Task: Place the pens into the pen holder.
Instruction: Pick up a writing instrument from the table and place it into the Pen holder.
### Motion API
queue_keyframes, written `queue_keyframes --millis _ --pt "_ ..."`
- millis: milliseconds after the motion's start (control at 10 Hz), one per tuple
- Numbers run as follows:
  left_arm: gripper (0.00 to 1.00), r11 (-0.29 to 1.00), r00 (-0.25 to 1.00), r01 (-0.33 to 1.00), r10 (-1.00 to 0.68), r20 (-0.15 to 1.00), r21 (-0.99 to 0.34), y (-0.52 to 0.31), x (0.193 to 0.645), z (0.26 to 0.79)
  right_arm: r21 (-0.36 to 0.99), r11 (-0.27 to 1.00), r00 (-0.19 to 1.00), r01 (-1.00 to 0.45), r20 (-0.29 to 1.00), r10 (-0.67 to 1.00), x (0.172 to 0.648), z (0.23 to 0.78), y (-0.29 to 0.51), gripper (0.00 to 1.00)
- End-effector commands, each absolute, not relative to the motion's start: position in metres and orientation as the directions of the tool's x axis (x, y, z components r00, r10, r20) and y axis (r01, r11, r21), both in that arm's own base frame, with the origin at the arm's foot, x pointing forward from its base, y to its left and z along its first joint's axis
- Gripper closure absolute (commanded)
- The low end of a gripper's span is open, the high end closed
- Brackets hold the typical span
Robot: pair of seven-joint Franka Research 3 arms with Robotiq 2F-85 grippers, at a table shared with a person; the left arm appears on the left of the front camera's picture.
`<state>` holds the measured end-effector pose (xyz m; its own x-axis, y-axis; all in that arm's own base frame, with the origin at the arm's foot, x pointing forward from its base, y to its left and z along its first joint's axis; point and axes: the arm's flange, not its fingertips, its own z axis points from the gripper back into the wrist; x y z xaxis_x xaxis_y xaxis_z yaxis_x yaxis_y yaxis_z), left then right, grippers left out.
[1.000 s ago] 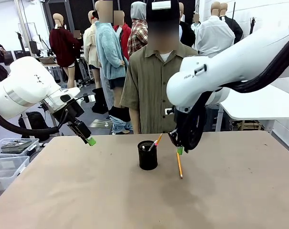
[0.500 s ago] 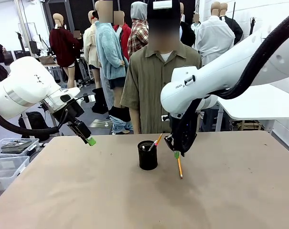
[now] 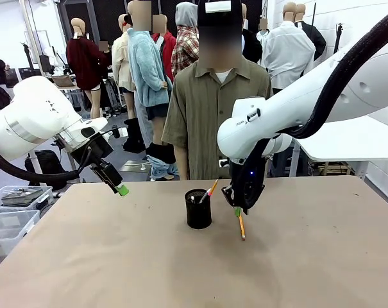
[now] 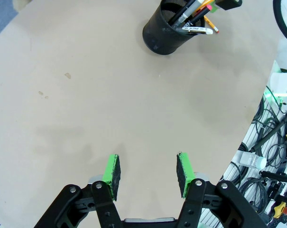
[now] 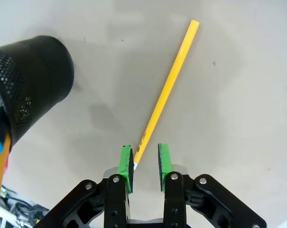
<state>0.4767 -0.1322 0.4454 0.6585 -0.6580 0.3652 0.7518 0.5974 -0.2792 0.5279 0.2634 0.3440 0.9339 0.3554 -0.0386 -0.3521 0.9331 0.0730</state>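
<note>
The right hand (image 5: 144, 149) has lowered over the yellow pencil (image 5: 165, 92) beside the pen holder (image 5: 34, 71) (fingers (image 5: 126, 161) parted, nothing gripped); pickup looks next.

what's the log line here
right gripper: open over yellow pencil end | left gripper: open, empty | pen holder: pens inside

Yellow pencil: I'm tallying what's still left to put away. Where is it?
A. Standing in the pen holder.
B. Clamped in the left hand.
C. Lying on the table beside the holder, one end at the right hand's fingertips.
C: the yellow pencil lies flat on the table outside the pen holder, its near end at the fingertips of the right hand; the left hand is open and empty.
</note>
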Motion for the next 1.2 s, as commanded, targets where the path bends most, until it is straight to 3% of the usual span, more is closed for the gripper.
queue_keyframes --millis 0,1100 --pt "0.37 0.587 0.65 0.759 -0.665 0.369 -0.28 -0.13 0.477 0.446 0.074 0.938 0.941 -0.338 0.003 0.339 0.529 0.333 0.267 0.7" --pt "0.37 0.587 0.65 0.759 -0.665 0.369 -0.28 -0.13 0.477 0.446 0.047 0.967 0.969 -0.249 0.001 0.249 0.538 0.309 0.265 0.7"
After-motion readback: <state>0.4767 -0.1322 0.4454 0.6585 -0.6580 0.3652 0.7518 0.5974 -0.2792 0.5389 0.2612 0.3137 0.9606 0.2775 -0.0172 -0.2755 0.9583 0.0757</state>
